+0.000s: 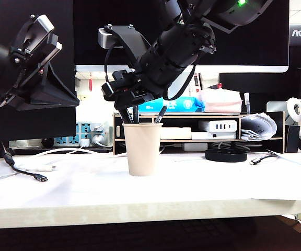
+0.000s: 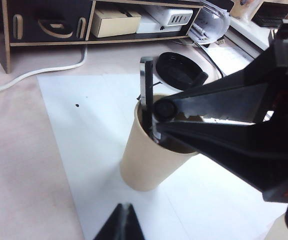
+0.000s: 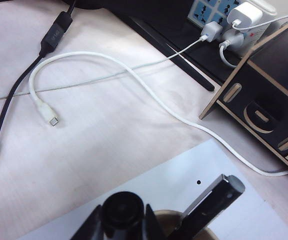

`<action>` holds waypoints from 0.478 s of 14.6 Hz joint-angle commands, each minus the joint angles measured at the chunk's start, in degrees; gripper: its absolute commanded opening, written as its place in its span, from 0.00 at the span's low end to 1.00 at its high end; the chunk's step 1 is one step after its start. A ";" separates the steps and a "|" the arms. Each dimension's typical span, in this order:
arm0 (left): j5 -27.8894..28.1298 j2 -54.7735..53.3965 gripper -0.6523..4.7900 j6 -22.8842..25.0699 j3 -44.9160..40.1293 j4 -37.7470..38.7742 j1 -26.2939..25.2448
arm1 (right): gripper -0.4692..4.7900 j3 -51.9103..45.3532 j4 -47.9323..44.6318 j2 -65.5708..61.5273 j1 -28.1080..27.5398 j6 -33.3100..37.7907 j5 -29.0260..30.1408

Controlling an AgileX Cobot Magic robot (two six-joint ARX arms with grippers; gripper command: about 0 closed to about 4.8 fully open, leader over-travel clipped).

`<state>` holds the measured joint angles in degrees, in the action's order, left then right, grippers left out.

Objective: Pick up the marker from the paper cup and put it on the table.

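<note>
The beige paper cup [image 1: 142, 149] stands upright on a white sheet on the pale table [image 1: 140, 201]. The black marker [image 3: 125, 212] sticks up out of it, its round end between the fingers of my right gripper [image 3: 124, 214]. Both fingers touch its sides, so the gripper is shut on it just above the cup's rim [image 2: 149, 137]. From the left wrist the marker's end [image 2: 163, 109] also sits between those long black fingers. A flat black pen [image 2: 146, 80] leans in the cup beside it. My left gripper [image 2: 125, 206] hangs shut and empty, up and to the left [image 1: 69, 98].
Behind the cup stands a wooden shelf riser [image 1: 192, 130] holding chargers and papers. A black round disc [image 1: 226, 154] lies to its right. White and black cables [image 3: 44, 107] lie on the table left of the cup, and a power strip [image 3: 224, 20] sits behind.
</note>
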<state>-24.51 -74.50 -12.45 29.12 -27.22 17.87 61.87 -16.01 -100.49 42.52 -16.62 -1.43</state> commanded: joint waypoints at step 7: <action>-0.31 0.11 0.11 0.07 0.17 -0.74 0.02 | 0.27 0.42 -4.37 0.48 0.09 1.64 -2.12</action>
<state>-24.51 -74.50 -12.45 29.12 -27.22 17.85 61.89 -19.16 -100.47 42.52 -15.46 -2.87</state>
